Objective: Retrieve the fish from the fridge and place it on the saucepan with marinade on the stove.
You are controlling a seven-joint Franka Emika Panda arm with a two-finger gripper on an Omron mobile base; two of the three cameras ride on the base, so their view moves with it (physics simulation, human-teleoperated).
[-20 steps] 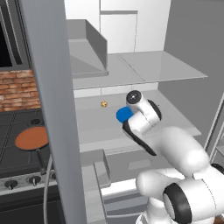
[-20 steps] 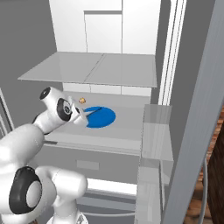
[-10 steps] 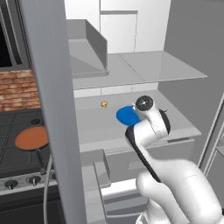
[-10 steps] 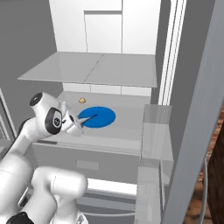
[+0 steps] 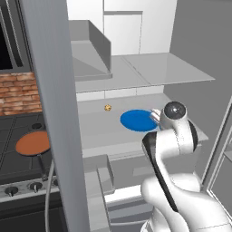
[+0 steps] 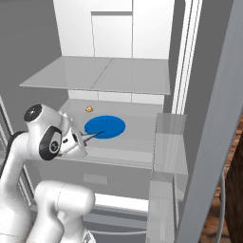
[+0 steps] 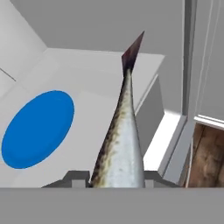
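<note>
The claw (image 7: 117, 179) is clamped narrowly on the fish (image 7: 120, 140), which rises from between its tips with the tail pointing away from the hand, above the fridge (image 6: 118, 85) shelf and beside the blue plate (image 7: 37, 129). The fish is slim and silver-grey, speckled brown along the back, tapering to a dark forked tail. The grip appears to sit near one end, so most of the body overhangs; a quick swing could let it pivot or slip out. The tail could also catch the fridge door (image 5: 54, 113) on the way out. The saucepan (image 5: 32, 142) with its reddish marinade sits on the stove (image 5: 18, 167), well off to the claw's left, beyond that door.
</note>
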